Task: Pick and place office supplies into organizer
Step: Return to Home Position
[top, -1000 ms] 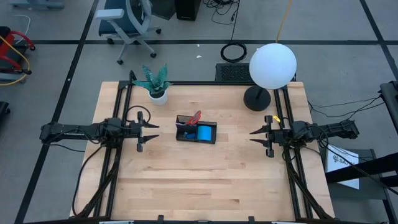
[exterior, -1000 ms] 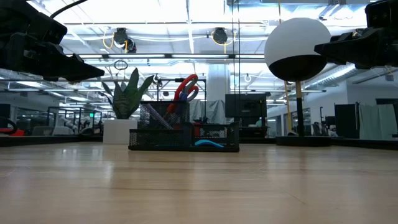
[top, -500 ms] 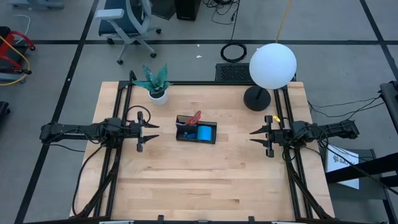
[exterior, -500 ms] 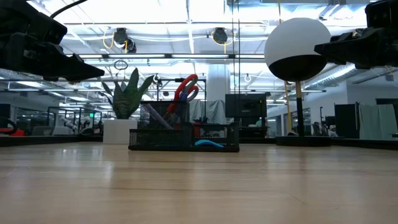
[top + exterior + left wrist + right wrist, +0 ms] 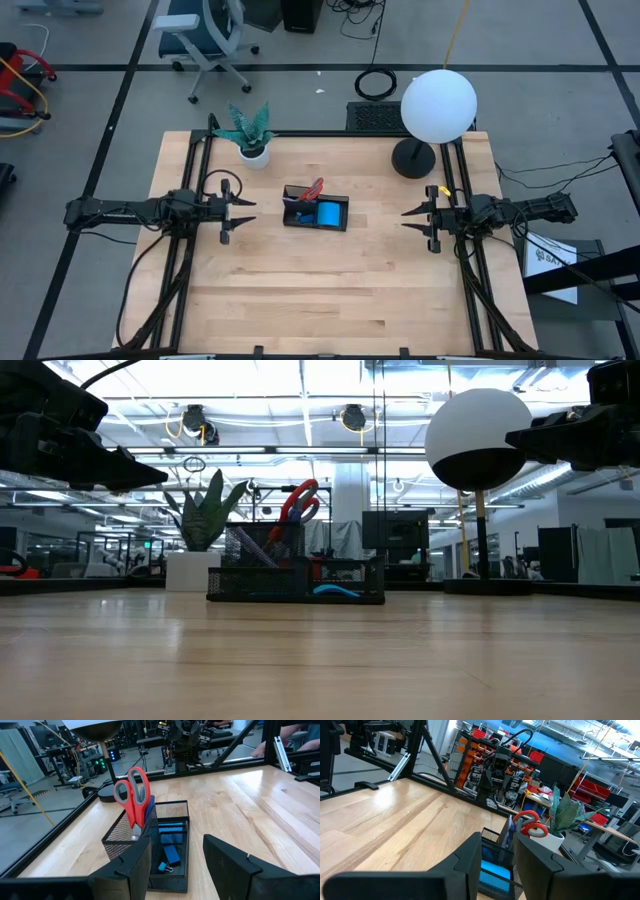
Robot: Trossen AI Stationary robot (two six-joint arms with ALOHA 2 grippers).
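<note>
The black mesh organizer (image 5: 315, 213) stands in the middle of the table. Red-handled scissors (image 5: 132, 795) stand upright in its taller compartment, handles up, with slim pens (image 5: 250, 548) leaning beside them. The blue note pad (image 5: 172, 832) and a small blue block (image 5: 171, 855) lie in the low compartment. My left gripper (image 5: 247, 213) hovers open at the table's left, pointing level at the organizer. My right gripper (image 5: 405, 219) hovers at the table's right, also facing it, its fingers a narrow gap apart with nothing between them.
A potted plant (image 5: 248, 135) stands at the far left of the table. A lamp with a white globe (image 5: 438, 105) and a round black base (image 5: 412, 158) stands at the far right. Bare wood (image 5: 320, 300) stretches across the near half.
</note>
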